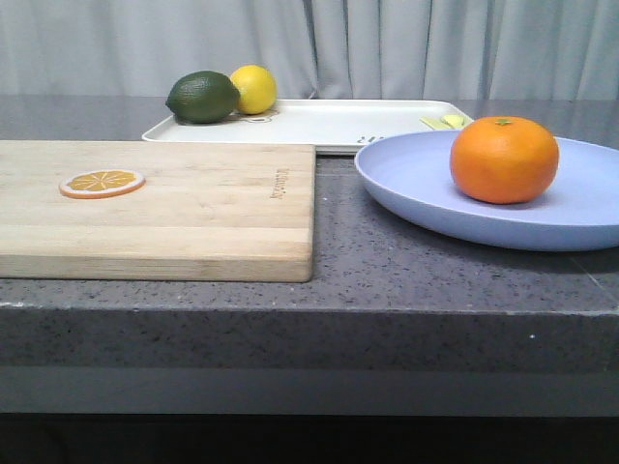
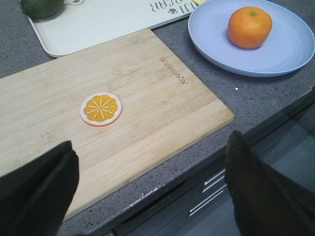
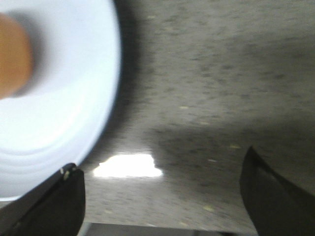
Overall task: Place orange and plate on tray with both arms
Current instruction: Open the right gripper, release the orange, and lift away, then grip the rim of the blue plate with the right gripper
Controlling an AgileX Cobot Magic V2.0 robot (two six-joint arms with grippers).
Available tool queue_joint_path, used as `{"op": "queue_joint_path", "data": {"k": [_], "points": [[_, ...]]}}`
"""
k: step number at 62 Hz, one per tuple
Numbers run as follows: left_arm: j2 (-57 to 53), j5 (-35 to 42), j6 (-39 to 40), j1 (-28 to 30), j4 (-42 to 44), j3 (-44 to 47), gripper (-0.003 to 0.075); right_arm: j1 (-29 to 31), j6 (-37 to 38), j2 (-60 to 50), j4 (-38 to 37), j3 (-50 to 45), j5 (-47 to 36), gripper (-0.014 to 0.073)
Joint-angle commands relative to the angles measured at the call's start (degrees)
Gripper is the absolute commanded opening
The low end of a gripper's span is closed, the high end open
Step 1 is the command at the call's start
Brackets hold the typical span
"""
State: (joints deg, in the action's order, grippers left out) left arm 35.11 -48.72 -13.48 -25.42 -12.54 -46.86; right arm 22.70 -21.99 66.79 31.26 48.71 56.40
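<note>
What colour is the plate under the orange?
Pale lavender-blue; the plate under the orange shows best in the left wrist view.

A pale grey curtain [image 1: 406, 43] hangs in soft vertical folds across the whole back of the scene, evenly lit. In front of it runs a dark grey speckled stone countertop [image 1: 387, 271] with a thick squared front edge. A bright patch of reflected light [image 3: 129, 165] lies on its surface in the right wrist view. Below the edge, the left wrist view shows grey drawer fronts with metal bar handles [image 2: 210, 192].
</note>
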Motion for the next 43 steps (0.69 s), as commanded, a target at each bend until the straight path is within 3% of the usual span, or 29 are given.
{"op": "queue_joint_path", "data": {"k": [1,15,32,37,43], "points": [[0.5,5.0,0.0,0.1,-0.7,-1.4,0.0586,1.3,-5.2,1.4,9.5,-0.1,-0.4,0.0643],[0.5,6.3,0.0,0.1,-0.7,-1.4,0.0586,1.1,-8.8,8.0,22.5,-0.6,-0.3,0.0643],[0.5,6.7,0.0,0.1,-0.7,-1.4,0.0586,0.8,-9.1,13.3,29.3,-0.6,-0.7,0.0638],[0.5,6.7,0.0,0.1,-0.7,-1.4,0.0586,0.7,-9.1,14.1,30.5,-0.6,-0.7,0.0595],[0.5,6.9,0.0,0.1,-0.7,-1.4,0.0586,0.7,-9.1,14.7,31.0,-0.6,-0.7,0.0480]]}}
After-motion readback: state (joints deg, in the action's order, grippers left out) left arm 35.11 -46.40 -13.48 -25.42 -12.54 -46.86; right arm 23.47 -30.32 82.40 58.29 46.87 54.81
